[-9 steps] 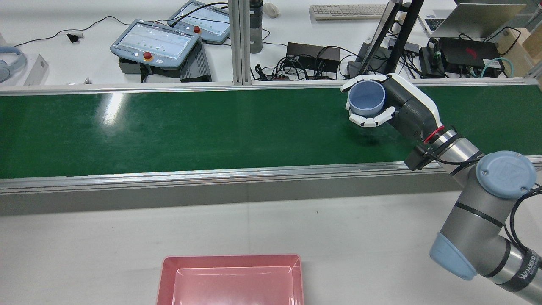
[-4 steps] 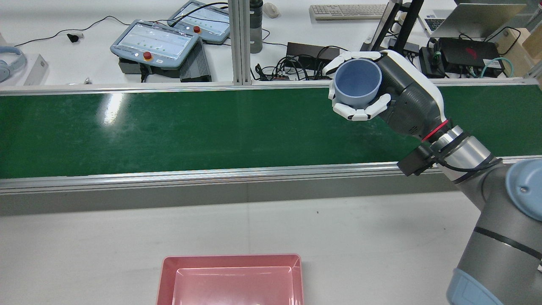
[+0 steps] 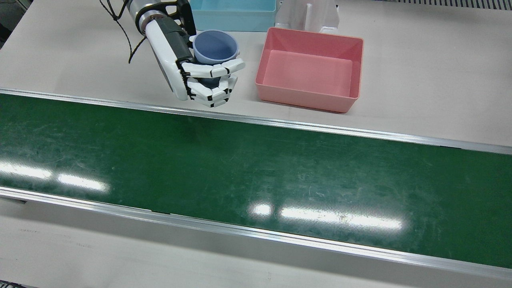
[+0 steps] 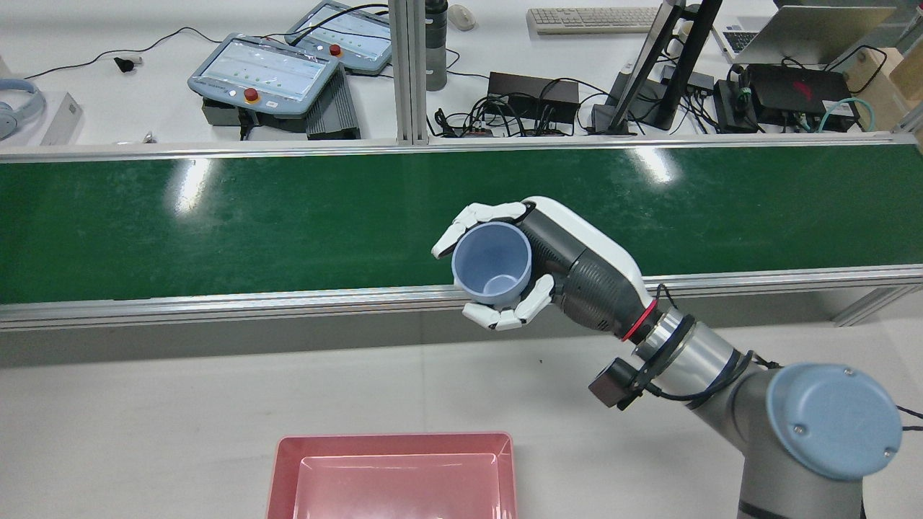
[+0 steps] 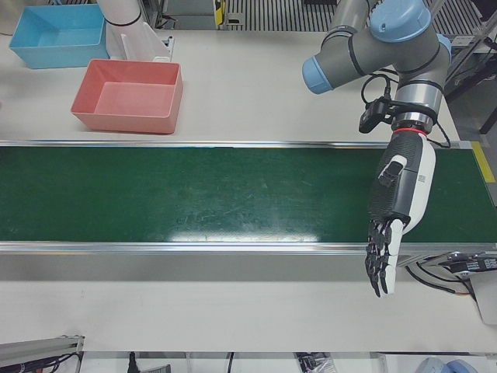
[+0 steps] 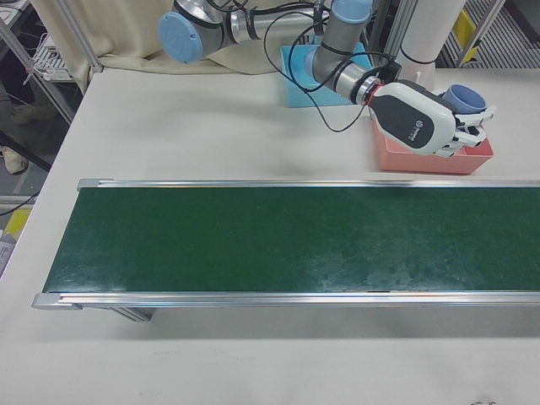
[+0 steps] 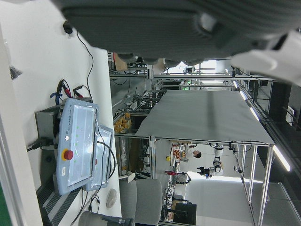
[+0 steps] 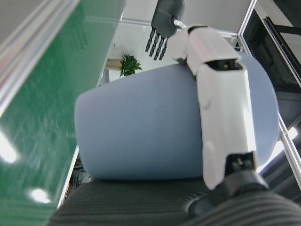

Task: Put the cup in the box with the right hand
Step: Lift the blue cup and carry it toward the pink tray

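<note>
My right hand (image 4: 570, 267) is shut on the pale blue cup (image 4: 492, 263), which it holds upright in the air, mouth up, by the belt's rail on the robot's side. In the front view the cup (image 3: 215, 46) and right hand (image 3: 188, 68) hang just left of the empty pink box (image 3: 308, 100). The right-front view shows the cup (image 6: 466, 97) in that hand (image 6: 418, 122) close to the box (image 6: 434, 162). White fingers (image 8: 225, 117) wrap the cup (image 8: 141, 136). My left hand (image 5: 396, 210) hangs open past the belt's far side, fingers straight, holding nothing.
The green conveyor belt (image 3: 240, 168) runs across the table. A light blue box (image 3: 234, 12) and a white pedestal (image 3: 308, 14) stand behind the pink box (image 4: 393, 476). Teach pendants (image 4: 263, 72), cables and a keyboard lie beyond the belt.
My right hand has carried the cup from above the belt's far edge back across the belt and to the rear view's left, toward the pink box. The grip stayed the same.
</note>
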Robot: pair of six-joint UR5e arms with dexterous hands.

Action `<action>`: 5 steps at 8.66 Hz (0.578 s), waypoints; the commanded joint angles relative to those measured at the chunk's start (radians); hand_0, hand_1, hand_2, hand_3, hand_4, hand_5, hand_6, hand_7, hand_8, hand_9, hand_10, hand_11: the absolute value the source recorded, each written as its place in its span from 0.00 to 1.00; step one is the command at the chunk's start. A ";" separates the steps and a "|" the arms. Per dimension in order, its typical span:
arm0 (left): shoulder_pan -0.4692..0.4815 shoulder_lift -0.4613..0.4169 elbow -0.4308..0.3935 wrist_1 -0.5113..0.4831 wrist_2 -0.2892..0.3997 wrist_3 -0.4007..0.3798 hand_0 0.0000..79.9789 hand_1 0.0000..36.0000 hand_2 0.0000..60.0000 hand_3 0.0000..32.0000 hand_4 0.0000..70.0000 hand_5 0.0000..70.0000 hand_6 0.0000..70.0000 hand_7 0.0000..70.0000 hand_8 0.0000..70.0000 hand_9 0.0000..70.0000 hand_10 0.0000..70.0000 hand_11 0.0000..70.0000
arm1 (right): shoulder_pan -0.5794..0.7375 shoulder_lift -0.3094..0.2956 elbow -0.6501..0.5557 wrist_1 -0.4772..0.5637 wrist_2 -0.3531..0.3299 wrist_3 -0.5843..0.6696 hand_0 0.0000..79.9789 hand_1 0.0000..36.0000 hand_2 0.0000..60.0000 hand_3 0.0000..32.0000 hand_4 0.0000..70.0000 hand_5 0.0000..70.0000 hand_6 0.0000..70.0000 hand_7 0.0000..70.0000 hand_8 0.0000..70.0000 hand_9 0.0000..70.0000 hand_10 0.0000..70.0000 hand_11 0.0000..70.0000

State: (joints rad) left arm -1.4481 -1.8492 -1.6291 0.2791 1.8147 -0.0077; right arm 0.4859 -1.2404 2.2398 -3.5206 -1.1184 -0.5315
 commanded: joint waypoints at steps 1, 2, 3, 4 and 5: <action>0.000 -0.001 0.000 0.000 0.000 0.000 0.00 0.00 0.00 0.00 0.00 0.00 0.00 0.00 0.00 0.00 0.00 0.00 | -0.292 0.024 0.006 0.008 0.107 -0.177 1.00 1.00 1.00 0.00 0.54 0.35 0.48 1.00 0.90 1.00 0.60 0.89; 0.000 0.001 0.000 0.000 0.000 0.000 0.00 0.00 0.00 0.00 0.00 0.00 0.00 0.00 0.00 0.00 0.00 0.00 | -0.329 0.016 0.003 0.011 0.109 -0.203 1.00 1.00 1.00 0.00 0.50 0.35 0.47 1.00 0.88 1.00 0.59 0.88; 0.000 0.001 0.000 0.000 0.000 0.000 0.00 0.00 0.00 0.00 0.00 0.00 0.00 0.00 0.00 0.00 0.00 0.00 | -0.333 0.000 0.001 0.011 0.108 -0.205 1.00 1.00 1.00 0.00 0.42 0.34 0.45 1.00 0.85 1.00 0.58 0.87; 0.000 0.001 0.000 0.000 0.000 0.000 0.00 0.00 0.00 0.00 0.00 0.00 0.00 0.00 0.00 0.00 0.00 0.00 | -0.361 -0.019 -0.011 0.011 0.108 -0.208 1.00 1.00 1.00 0.00 0.37 0.34 0.43 1.00 0.82 1.00 0.56 0.85; 0.000 -0.001 0.000 0.000 0.000 0.000 0.00 0.00 0.00 0.00 0.00 0.00 0.00 0.00 0.00 0.00 0.00 0.00 | -0.378 -0.014 -0.063 0.014 0.108 -0.203 0.99 1.00 1.00 0.00 0.25 0.33 0.38 1.00 0.76 1.00 0.53 0.81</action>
State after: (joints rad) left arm -1.4481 -1.8487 -1.6291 0.2792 1.8147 -0.0077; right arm 0.1589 -1.2409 2.2379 -3.5107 -1.0140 -0.7268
